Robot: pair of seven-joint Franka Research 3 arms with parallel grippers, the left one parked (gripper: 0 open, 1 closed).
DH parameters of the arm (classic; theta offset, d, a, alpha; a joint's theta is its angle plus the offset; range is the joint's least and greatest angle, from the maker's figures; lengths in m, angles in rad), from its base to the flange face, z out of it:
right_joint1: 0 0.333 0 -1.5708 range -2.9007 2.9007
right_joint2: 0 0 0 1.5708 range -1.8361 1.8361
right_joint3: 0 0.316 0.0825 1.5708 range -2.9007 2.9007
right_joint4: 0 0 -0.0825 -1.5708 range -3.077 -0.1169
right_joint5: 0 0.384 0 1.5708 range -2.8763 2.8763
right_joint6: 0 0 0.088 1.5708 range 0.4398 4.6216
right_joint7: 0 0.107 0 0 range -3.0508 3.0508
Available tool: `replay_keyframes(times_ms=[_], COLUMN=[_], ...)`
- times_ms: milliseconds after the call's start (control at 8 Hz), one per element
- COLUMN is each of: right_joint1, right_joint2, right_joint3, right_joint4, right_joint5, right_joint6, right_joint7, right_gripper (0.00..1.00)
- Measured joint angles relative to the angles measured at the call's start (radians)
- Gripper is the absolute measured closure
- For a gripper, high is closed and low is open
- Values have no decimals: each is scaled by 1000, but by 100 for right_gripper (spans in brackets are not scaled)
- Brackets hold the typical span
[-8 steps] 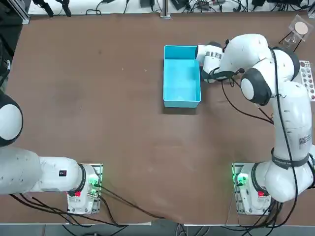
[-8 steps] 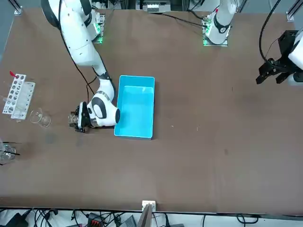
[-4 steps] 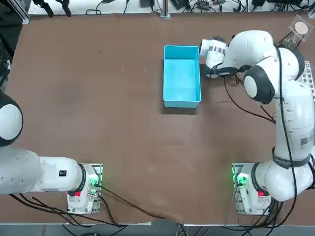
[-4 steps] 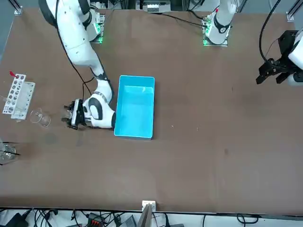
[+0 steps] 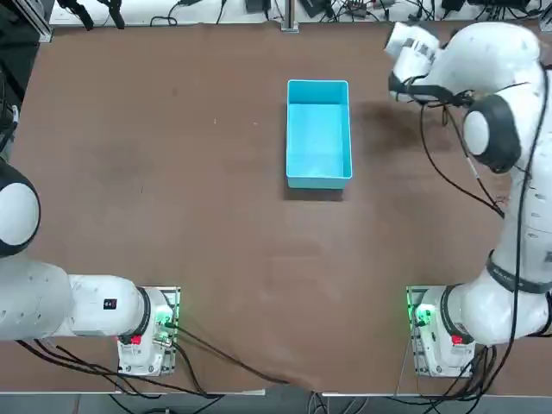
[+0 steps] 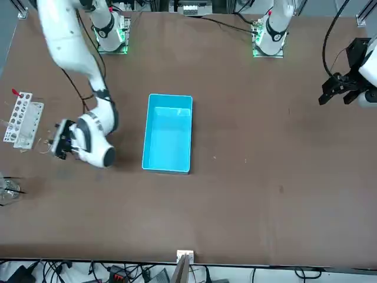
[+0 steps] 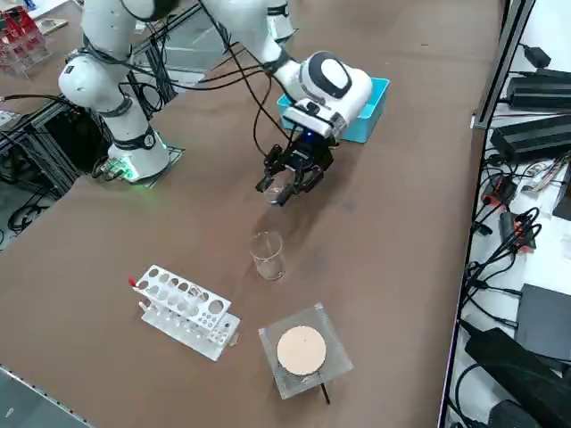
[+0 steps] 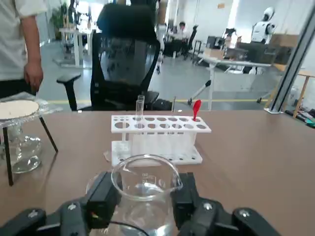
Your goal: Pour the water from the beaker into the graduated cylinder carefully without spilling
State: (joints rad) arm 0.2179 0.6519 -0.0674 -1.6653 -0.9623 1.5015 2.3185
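The beaker (image 8: pixel 142 184), a small clear glass cup with a spout, sits upright between the two black fingers of my right gripper (image 8: pixel 142 199), which is shut on it. In the right side view the gripper (image 7: pixel 287 185) hangs above the table with the beaker (image 7: pixel 284 189) in it. The graduated cylinder (image 7: pixel 268 256), a taller clear vessel, stands on the table a short way beyond the gripper, toward the rack. In the front view the gripper (image 6: pixel 59 139) covers most of that spot. From above, the arm's wrist (image 5: pixel 407 40) hides the beaker.
A white test tube rack (image 7: pixel 183 312) with a red-capped tube stands near the cylinder. A clear flask under a white disc (image 7: pixel 302 349) on a mesh stand is beside it. The blue tray (image 5: pixel 318 134) lies mid-table. A person's hand (image 8: pixel 33 73) and a chair show beyond the table edge.
My right arm has swung away from the blue tray toward the table's far right, carrying the beaker to near the cylinder and rack. The grip stayed shut.
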Motion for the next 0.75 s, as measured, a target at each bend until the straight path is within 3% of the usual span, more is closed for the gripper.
replay_keyframes(times_ms=[250, 750], right_joint1=[-42, -124], right_joint2=[-91, -175], right_joint3=[1, 2], right_joint4=[-98, -132], right_joint5=[5, 84], right_joint6=[101, 239], right_joint7=[-79, -296], right_gripper=[39, 39])
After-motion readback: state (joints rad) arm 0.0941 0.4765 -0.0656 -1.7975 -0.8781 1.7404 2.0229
